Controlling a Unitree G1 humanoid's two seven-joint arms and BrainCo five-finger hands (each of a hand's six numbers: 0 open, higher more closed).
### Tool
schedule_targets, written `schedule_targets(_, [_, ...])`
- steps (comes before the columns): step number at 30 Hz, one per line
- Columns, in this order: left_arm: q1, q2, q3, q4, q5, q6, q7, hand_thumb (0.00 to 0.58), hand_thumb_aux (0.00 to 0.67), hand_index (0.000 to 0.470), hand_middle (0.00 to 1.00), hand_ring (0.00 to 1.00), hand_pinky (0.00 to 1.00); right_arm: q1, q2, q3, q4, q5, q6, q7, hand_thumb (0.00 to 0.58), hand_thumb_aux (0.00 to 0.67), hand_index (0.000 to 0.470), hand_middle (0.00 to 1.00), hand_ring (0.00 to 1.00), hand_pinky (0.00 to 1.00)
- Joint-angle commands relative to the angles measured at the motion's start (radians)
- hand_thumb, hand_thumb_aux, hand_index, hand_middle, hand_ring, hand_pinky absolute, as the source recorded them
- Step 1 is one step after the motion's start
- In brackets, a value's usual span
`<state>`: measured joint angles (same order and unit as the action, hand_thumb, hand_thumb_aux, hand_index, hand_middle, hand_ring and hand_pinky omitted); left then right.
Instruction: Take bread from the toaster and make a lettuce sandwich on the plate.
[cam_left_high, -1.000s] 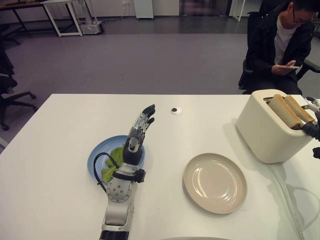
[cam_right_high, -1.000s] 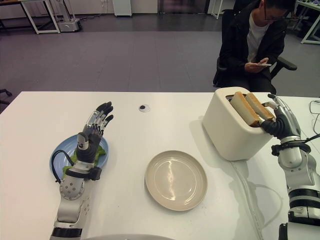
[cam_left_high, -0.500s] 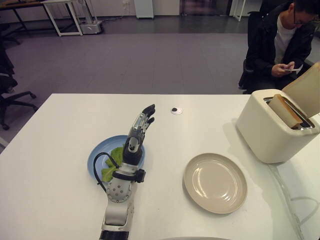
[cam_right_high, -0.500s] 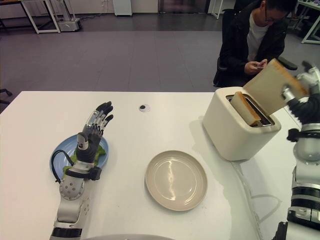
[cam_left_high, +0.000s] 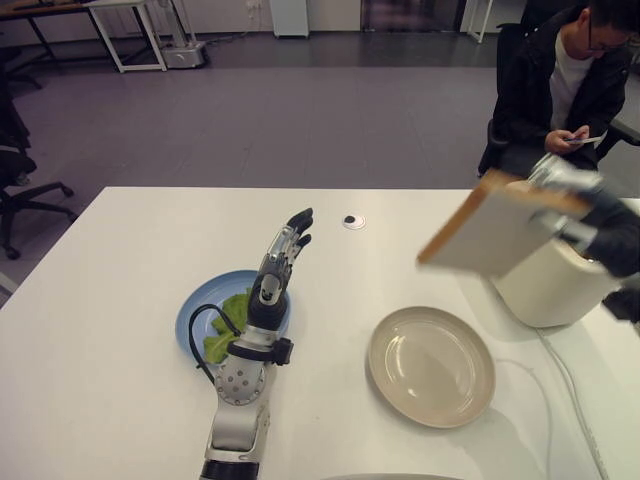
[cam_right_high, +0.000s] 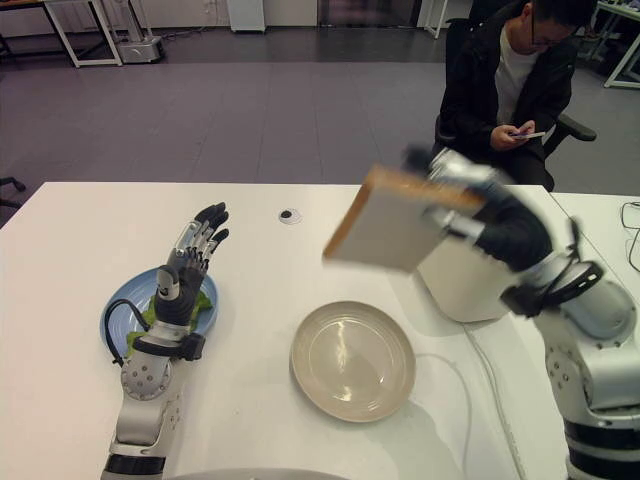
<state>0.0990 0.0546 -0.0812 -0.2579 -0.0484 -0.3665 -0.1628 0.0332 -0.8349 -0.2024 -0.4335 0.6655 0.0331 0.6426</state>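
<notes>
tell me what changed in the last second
The right hand has lifted the bread slice out of the toaster and swung it to the robot's left, toward the beige plate, still gripped in the air. The left hand stayed open over the blue plate of lettuce; both plates unmoved.

Silver perforated forearm; black fingers; looped black cable

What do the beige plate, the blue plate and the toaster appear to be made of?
Beige plate: likely glazed ceramic, or melamine; glossy, with bright reflections in its well.
Blue plate: smooth, duller; plastic or ceramic, hard to tell.
Toaster: cream shell with rounded corners and a matte look, probably plastic or painted metal.
</notes>
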Motion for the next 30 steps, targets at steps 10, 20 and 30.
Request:
schedule_targets(10, [-0.001,0.005,-0.002,0.001,0.012,0.007,0.005,0.0,0.0,0.0,0.0,0.0,0.0,0.076,0.087,0.256,0.227,-0.451,-0.064,0.1,0.58,0.67,0.47,0.0,0.0,0.0])
schedule_targets(20, [-0.006,0.031,0.033,0.006,0.004,0.008,-0.003,0.0,0.0,0.0,0.0,0.0,0.0,0.05,0.127,0.253,0.216,-0.562,-0.094,0.058,0.0,0.0,0.0,0.0,0.0,0.0])
schedule_targets(30, [-0.081,0.31,0.198,0.168,0.294,0.054,0.054,0.0,0.0,0.0,0.0,0.0,0.0,-0.06,0.239,0.149,0.148,-0.612,-0.175,-0.142,0.0,0.0,0.0,0.0,0.0,0.0])
